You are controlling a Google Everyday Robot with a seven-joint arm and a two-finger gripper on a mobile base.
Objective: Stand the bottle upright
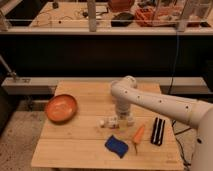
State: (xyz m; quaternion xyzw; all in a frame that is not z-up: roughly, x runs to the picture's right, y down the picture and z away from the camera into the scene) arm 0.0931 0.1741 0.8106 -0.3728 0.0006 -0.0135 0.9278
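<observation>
The bottle [106, 122] is small and whitish and lies on its side on the wooden table [75, 145], just left of the carrot [138, 133]. My gripper [120, 119] reaches straight down from the white arm [150, 100] and hovers above the table surface, right at the bottle's right end. The gripper hides part of the bottle.
An orange bowl [61, 108] stands at the table's left. A blue sponge [116, 146] lies near the front edge. A black object [158, 131] lies at the right edge. A dark shelf and railing run behind the table.
</observation>
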